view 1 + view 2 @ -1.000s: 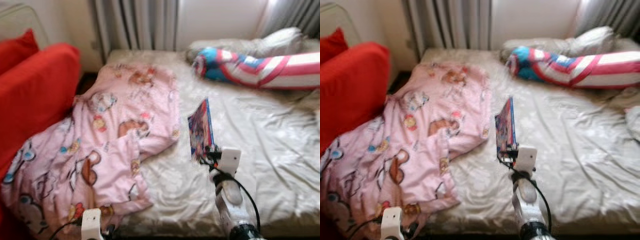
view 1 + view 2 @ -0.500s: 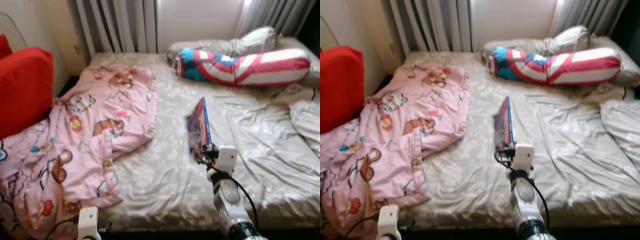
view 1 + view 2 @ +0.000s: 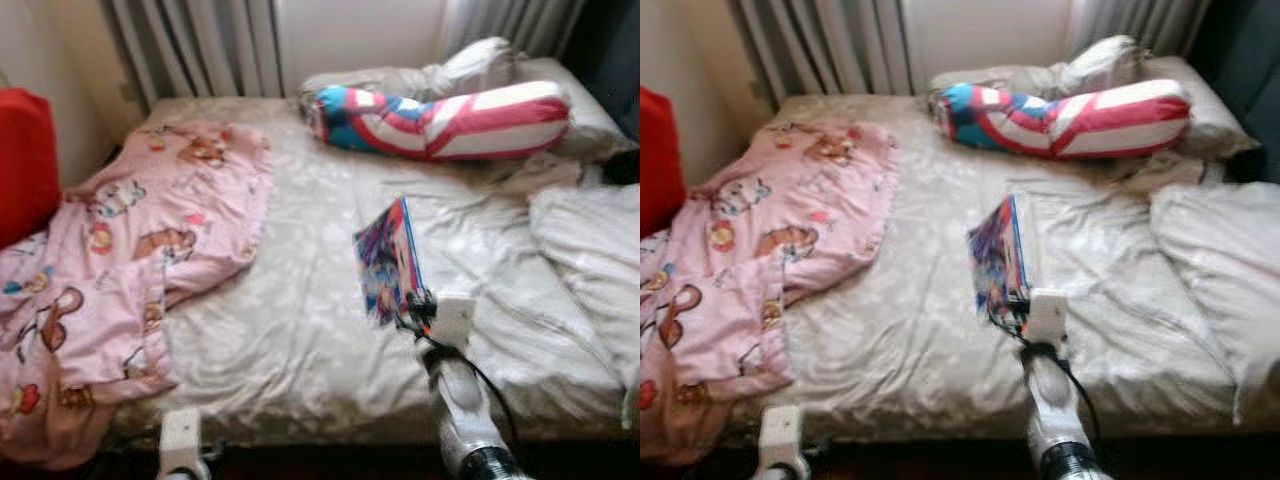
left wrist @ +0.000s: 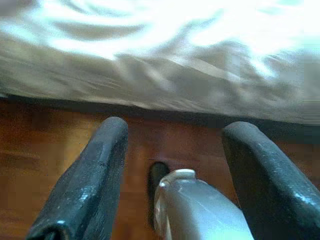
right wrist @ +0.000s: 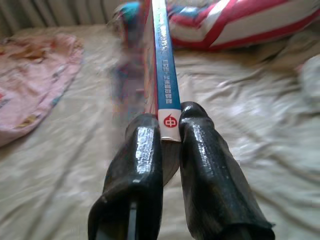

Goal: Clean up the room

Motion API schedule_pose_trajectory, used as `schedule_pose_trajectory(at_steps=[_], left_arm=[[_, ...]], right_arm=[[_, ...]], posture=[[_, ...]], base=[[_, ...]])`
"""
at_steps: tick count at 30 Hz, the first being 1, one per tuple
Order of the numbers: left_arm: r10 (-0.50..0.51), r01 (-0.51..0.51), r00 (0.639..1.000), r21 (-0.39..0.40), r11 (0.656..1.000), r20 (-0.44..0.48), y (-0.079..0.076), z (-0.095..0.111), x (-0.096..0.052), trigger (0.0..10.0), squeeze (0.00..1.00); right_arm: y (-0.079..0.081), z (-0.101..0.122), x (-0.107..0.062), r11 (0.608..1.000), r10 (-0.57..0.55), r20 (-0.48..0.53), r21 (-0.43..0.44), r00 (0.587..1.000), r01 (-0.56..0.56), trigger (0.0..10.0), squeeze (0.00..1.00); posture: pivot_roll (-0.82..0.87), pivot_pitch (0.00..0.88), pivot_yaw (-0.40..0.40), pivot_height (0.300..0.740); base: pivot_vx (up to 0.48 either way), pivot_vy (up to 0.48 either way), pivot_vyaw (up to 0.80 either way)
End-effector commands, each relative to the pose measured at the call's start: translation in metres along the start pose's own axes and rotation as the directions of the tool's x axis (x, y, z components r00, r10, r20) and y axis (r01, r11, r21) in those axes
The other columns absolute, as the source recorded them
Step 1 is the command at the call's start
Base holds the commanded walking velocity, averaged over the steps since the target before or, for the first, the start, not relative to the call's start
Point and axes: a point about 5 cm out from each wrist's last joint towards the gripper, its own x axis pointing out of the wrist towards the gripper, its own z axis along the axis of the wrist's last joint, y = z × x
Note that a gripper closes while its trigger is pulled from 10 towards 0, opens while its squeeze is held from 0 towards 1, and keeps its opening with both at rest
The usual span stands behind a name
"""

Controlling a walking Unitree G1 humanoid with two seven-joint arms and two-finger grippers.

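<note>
Pinching the lower end of the book's spine, the right gripper (image 5: 167, 131) has its two black fingers (image 5: 137, 150) closed tight on the book (image 3: 388, 258), held on edge above the bed (image 3: 300, 330) at centre frame. Over the last second the view has swung right, the red cushion (image 3: 25, 160) sliding to the left edge, so the robot seems to be carrying the book away. Low at the bottom left, the left gripper (image 4: 175, 165) hangs spread and empty over wooden floor.

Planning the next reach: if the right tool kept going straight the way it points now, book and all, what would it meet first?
Probably the striped bolster pillow at the head of the bed. The right tool, shut on the book, points over the sheet toward it; depth is hard to judge.
</note>
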Motion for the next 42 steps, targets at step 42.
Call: schedule_pose_trajectory(at_steps=[42], left_arm=[[0.025, -0.024, 1.0, -0.029, 0.999, 0.015, 0.0109, 0.0011, -0.0016, 10.0, 0.0]], right_arm=[[0.0081, 0.0102, 0.005, 1.0, 0.013, 0.049, -0.001, 0.999, -0.013, 10.0, 0.0]], posture=[[0.12, 0.069, -0.016, 0.738]], base=[[0.0, -0.179, 0.0]])
